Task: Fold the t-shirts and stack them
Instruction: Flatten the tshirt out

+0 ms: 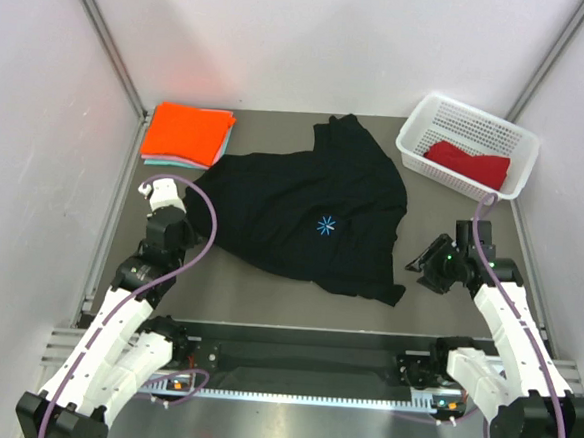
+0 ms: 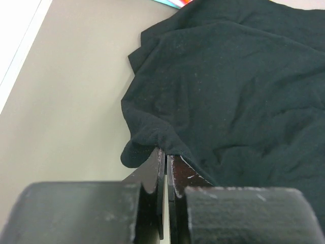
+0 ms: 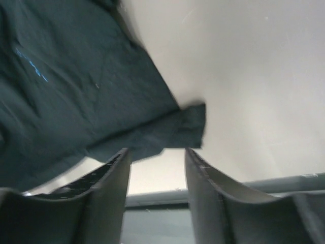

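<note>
The large black t-shirt (image 1: 313,210) lies spread and rumpled in the middle of the table, with a small blue mark on it. My left gripper (image 1: 185,219) is at its left edge. In the left wrist view the gripper (image 2: 166,153) is shut, with the black hem (image 2: 147,142) pinched at its tips. My right gripper (image 1: 424,264) is open and empty just right of the shirt's near right corner (image 3: 189,121), which lies ahead of the gripper (image 3: 156,158). The orange t-shirt (image 1: 186,131) lies folded on the pale teal one (image 1: 162,160) at the back left. The dark red t-shirt (image 1: 466,161) lies in the basket.
The white mesh basket (image 1: 416,137) stands at the back right corner. Pale walls with metal posts close in the table on the left, back and right. A black rail runs along the near edge (image 1: 302,360) between the arm bases.
</note>
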